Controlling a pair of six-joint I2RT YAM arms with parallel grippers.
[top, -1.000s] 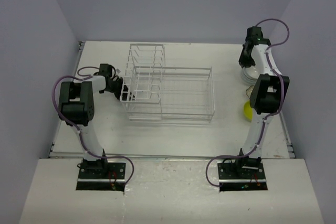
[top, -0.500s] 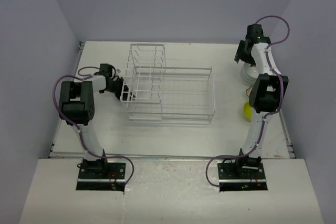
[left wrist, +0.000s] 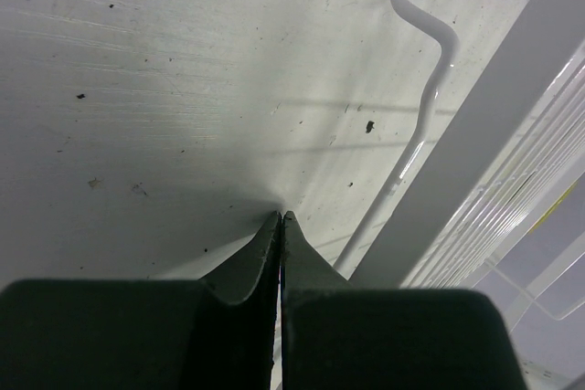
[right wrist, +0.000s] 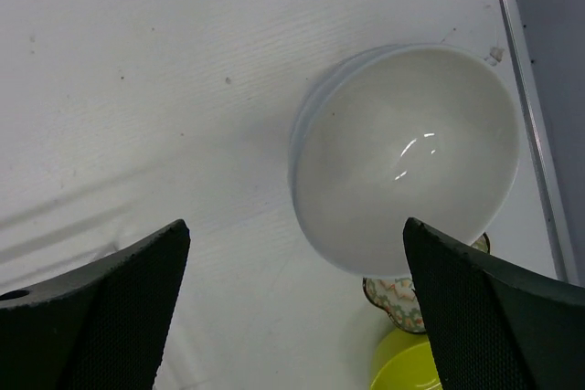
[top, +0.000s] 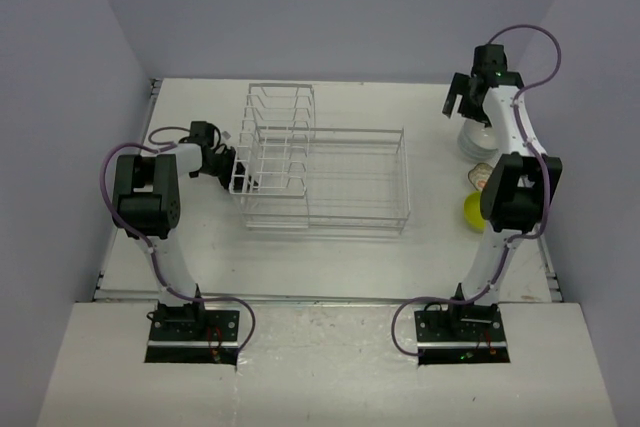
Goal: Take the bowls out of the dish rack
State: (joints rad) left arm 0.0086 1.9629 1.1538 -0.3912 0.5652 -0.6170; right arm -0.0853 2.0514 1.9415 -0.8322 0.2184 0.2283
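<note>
The white wire dish rack (top: 320, 172) stands mid-table, and no bowls show inside it. A stack of plain white bowls (top: 478, 139) sits at the far right, with a patterned bowl (top: 478, 177) and a lime-yellow bowl (top: 472, 211) nearer. My right gripper (top: 462, 97) hangs open above the stack's far-left side, holding nothing. Its wrist view looks down on the white bowls (right wrist: 407, 157), the patterned bowl (right wrist: 398, 303) and the lime bowl (right wrist: 407, 367) between the spread right gripper (right wrist: 294, 226). My left gripper (top: 232, 165) is shut and empty, its tips (left wrist: 281, 216) at the table beside the rack's wire (left wrist: 420, 125).
The table's right edge rail (right wrist: 535, 134) runs close beside the bowl stack. Grey walls enclose the table on three sides. The rack's taller slotted section (top: 278, 137) is at its left end, right by the left gripper.
My right gripper has opened wide and risen off the white bowl stack, drawing back toward the far side. The left arm and the rack have not moved.
</note>
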